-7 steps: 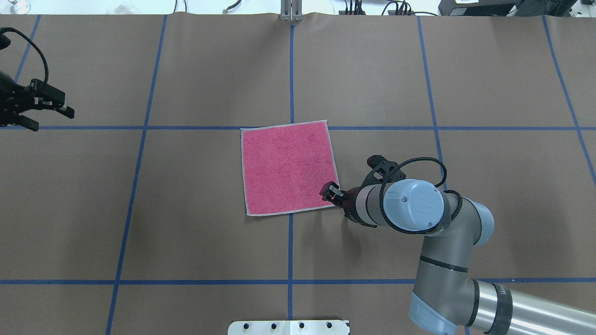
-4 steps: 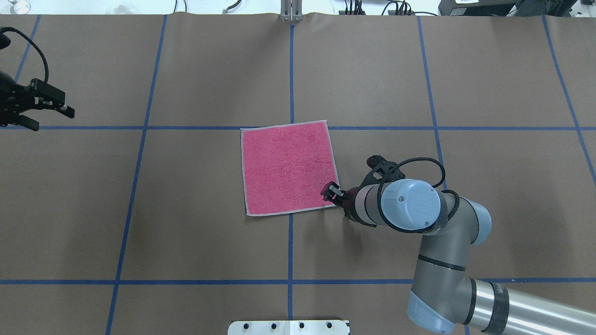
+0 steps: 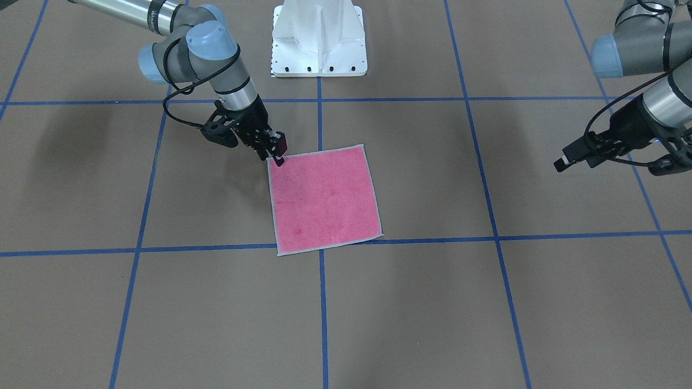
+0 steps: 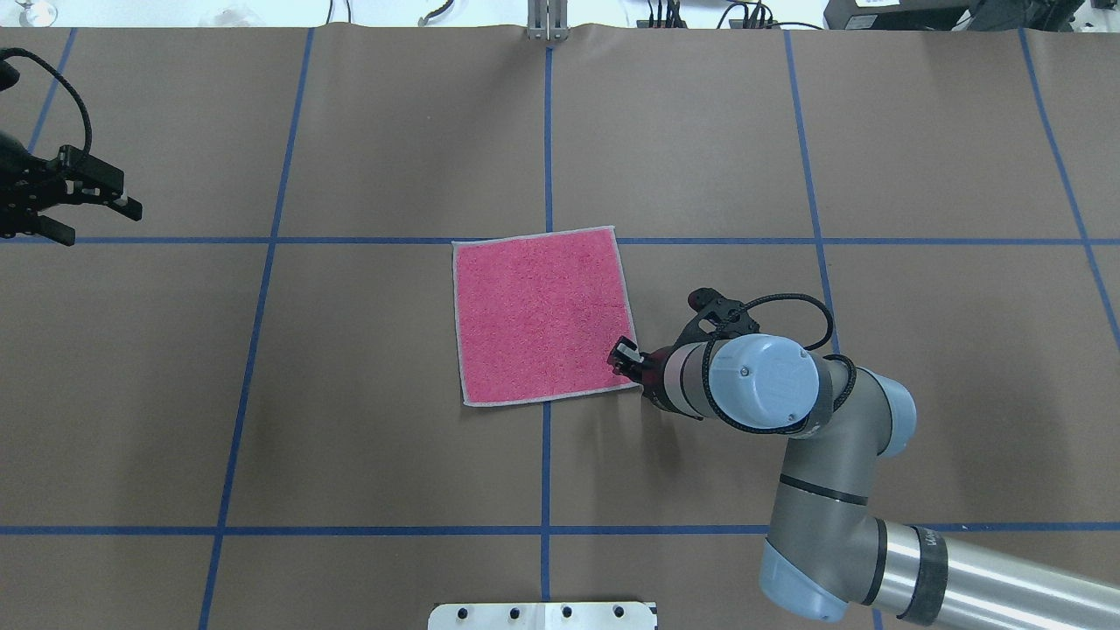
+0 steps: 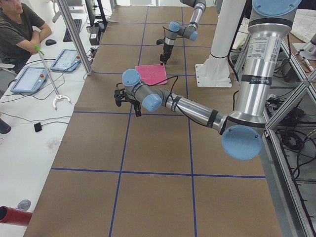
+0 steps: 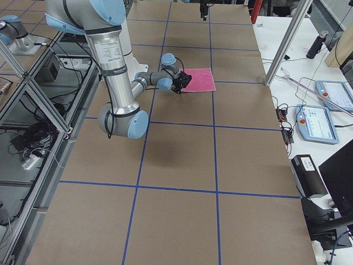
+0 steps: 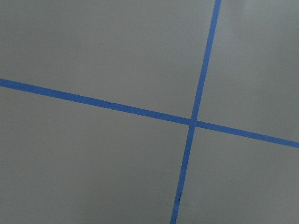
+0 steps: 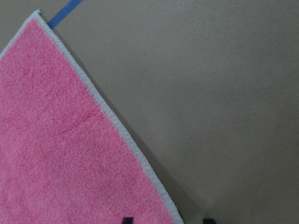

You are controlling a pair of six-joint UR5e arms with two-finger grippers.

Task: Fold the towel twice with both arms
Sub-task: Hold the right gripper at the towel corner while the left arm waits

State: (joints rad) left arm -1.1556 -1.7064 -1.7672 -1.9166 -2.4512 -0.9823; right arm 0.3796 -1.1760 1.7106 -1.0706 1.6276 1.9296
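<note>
The towel (image 4: 538,315) lies flat at the table's middle, pink face up, with a light grey hem; it also shows in the front view (image 3: 324,197) and the right wrist view (image 8: 56,154). My right gripper (image 4: 628,363) is down at the towel's near right corner, also seen from the front (image 3: 277,154). In the right wrist view its two fingertips (image 8: 127,220) stand apart, one over the pink cloth and one over the bare table, with the hem between them. My left gripper (image 4: 92,220) is open and empty, far off at the table's left edge.
The brown table cover (image 4: 394,437) carries a grid of blue tape lines (image 4: 547,131). The white pedestal base (image 3: 319,38) stands at the robot's side of the table. A seated operator (image 5: 19,29) and tablets (image 5: 29,79) are beyond the table's far edge.
The right arm's elbow and the right gripper have barely moved. The left gripper has stayed in place. The towel has not moved.
</note>
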